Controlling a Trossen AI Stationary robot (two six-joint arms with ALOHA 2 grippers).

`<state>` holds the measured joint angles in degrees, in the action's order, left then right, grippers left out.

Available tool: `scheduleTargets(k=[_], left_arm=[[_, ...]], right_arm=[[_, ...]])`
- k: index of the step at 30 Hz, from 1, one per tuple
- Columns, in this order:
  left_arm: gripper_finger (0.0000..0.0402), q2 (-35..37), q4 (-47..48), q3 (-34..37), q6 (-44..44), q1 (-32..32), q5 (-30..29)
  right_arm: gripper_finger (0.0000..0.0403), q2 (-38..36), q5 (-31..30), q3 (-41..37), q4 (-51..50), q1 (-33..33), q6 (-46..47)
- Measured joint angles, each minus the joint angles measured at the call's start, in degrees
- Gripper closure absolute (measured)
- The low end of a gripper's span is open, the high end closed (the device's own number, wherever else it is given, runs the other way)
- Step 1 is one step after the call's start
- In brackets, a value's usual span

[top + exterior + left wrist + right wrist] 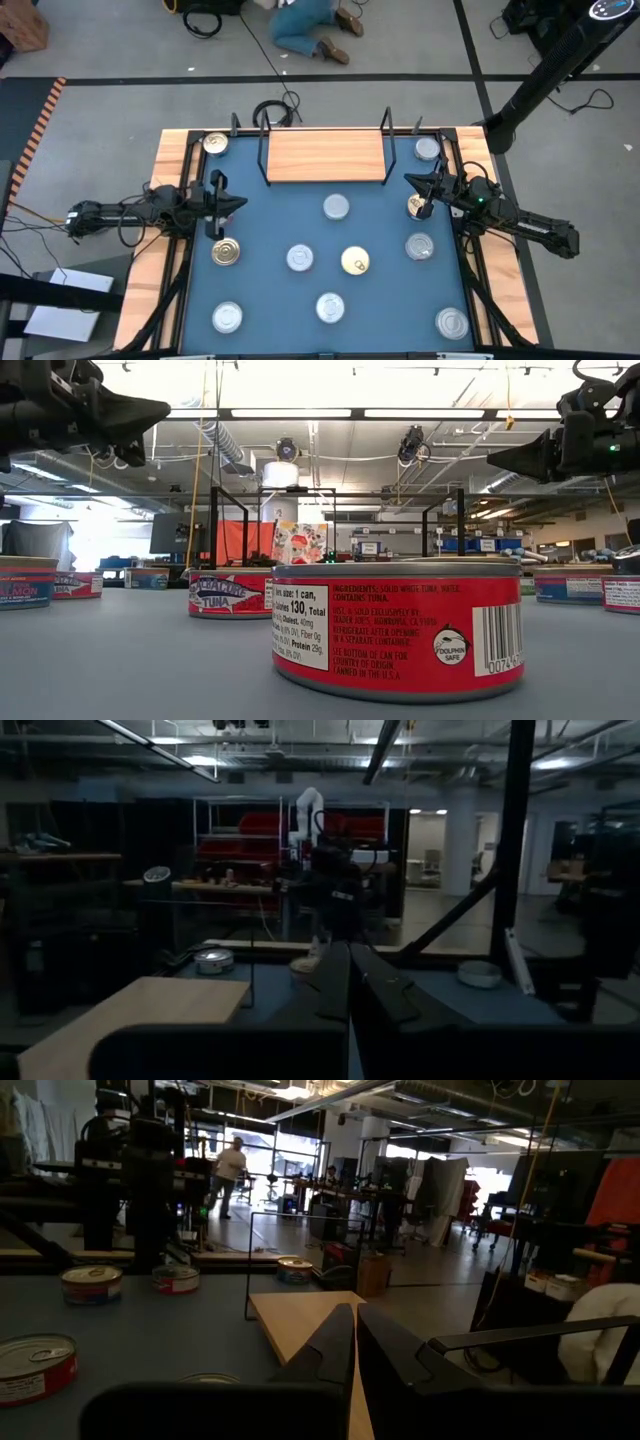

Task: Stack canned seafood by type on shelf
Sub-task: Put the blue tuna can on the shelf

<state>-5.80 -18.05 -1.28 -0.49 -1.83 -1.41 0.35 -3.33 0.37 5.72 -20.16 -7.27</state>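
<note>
My left gripper point(240, 204) has its fingers point(340, 985) pressed together on nothing, hanging above the blue table point(270, 310) at its left side, just beyond the gold-lidded tin point(226, 252). My right gripper point(408, 180) is the same: its two fingers point(345, 1342) meet edge to edge, empty, held over the table's right side with a gold-topped can point(417, 206) just beside it.

The shelf point(325, 155) lies at the far edge between my two arms, its wooden board bare between the black wire uprights point(263, 150). None of the canned seafood is on it yet, so I judge the stacking has hardly begun. The tins are scattered: one silver can point(336, 207) near the shelf's front edge, a gold can point(354, 261) mid-table, silver ones around it, and one in each far corner beside the shelf point(216, 144) point(427, 148). In the low view, a red tuna tin point(398, 628) stands close to the camera.

To do this well, I think I must first spread the fingers of one gripper wider than a lid, come straight down over the nearest tin, and close on its side wall, not the rim. I would take gold lids to one end of the shelf and silver to the other, seating each flat before stacking another on it. The short walls give little purchase, so a tilted grip could let a can slip.
</note>
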Motion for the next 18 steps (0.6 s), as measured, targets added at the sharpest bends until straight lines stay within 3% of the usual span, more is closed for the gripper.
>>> scheduleTargets(k=[15, 18], left_arm=[[0.0393, -4.3, -2.3, -0.1, -6.0, 0.0, -0.3], [0.0393, -5.6, 0.5, 0.0, -7.2, 0.0, 2.5]], right_arm=[[0.0375, 0.0, 0.0, 0.0, 0.0, 0.0, 0.0], [0.0375, 0.0, 0.0, 0.0, 0.0, 0.0, 0.0]])
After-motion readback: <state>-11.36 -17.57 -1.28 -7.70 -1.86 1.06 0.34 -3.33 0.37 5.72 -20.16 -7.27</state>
